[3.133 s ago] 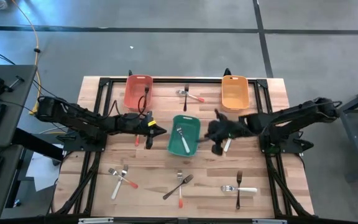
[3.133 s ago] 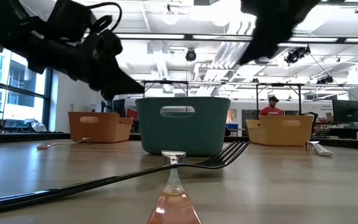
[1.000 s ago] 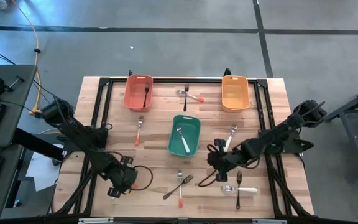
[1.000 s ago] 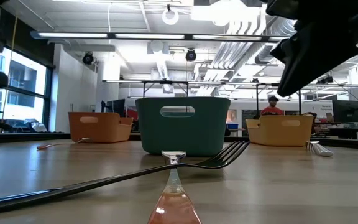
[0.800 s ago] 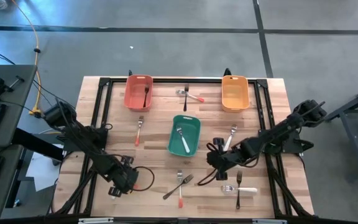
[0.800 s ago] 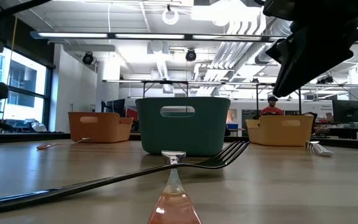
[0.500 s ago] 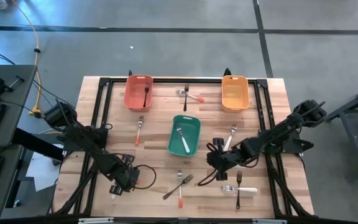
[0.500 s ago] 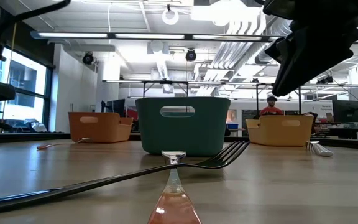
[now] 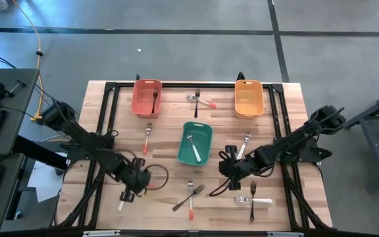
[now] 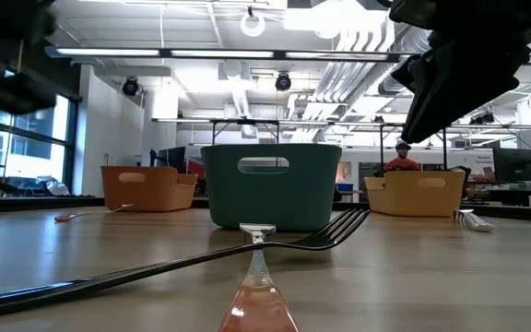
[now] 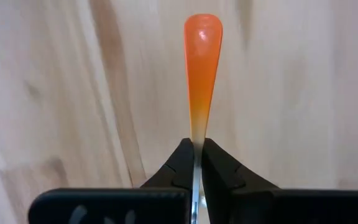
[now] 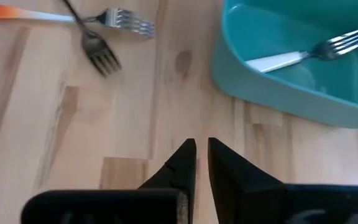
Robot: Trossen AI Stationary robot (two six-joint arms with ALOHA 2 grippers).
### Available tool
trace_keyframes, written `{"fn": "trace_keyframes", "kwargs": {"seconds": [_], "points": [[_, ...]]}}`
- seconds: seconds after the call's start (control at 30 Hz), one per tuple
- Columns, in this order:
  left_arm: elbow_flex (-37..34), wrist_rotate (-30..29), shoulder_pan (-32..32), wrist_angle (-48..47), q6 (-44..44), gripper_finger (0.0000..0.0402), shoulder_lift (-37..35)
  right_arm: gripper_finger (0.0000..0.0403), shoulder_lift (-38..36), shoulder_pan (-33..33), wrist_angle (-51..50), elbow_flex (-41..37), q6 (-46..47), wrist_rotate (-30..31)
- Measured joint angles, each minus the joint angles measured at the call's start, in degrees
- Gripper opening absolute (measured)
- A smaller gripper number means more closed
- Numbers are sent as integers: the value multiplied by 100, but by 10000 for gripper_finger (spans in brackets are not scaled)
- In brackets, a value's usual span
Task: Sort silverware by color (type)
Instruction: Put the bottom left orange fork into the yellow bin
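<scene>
My left gripper (image 9: 138, 182) is over the table's near left part, shut on an orange-handled utensil (image 11: 202, 56) whose head is hidden. A white-handled fork (image 9: 120, 200) lies beside it. My right gripper (image 9: 225, 173) hovers shut and empty between the teal bin (image 9: 195, 143) and a crossed dark fork (image 12: 95, 46) and orange-handled fork (image 12: 114, 20). The teal bin holds a white-handled fork (image 12: 303, 53), and the salmon bin (image 9: 146, 97) holds a dark fork (image 9: 154, 100). Other pieces lie flat: an orange-handled fork (image 9: 147, 137), a white-handled piece (image 9: 245, 144), a pair at the far edge (image 9: 200, 101), and a white spoon crossing a dark fork (image 9: 252, 198). My left gripper pinches the utensil's handle (image 11: 196, 134) between its two fingers, where the orange fades to pale. The fingers come from above and lie across the handle. The rounded orange free end (image 11: 202, 31) sticks out past the fingertips, above the blurred table.
The orange bin (image 9: 248, 97) stands at the far right. Black frame rails run along the table's left and right sides. Bare wood lies between the bins and the near row of silverware. A person in red shows far behind the table (image 10: 403, 162).
My left gripper has moved from beside the teal bin to the pair of utensils at the near left and has come down, taking hold of the orange-handled utensil. The white-handled fork has stayed on the table.
</scene>
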Motion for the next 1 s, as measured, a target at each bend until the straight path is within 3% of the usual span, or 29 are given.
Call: {"fn": "trace_keyframes", "kwargs": {"seconds": [0.13,0.4,0.6,0.83,1.0], "points": [[-185,-546,399,742,188,2,-577,23,-4,-32,495,-186,-129,201],[-1407,-949,1732,4581,1295,1,-1670,28,-4,-649,3906,-1174,-490,-30],[-2051,-151,3090,7259,2017,1,-1670,80,-4,-1447,5117,-1137,-845,-186],[-2094,813,4074,8651,2582,1,-1287,167,-4,-2327,5619,-762,-780,-923],[-2092,1147,4544,9102,2531,1,-936,182,-4,-2639,5700,-523,-920,-1141]]}}
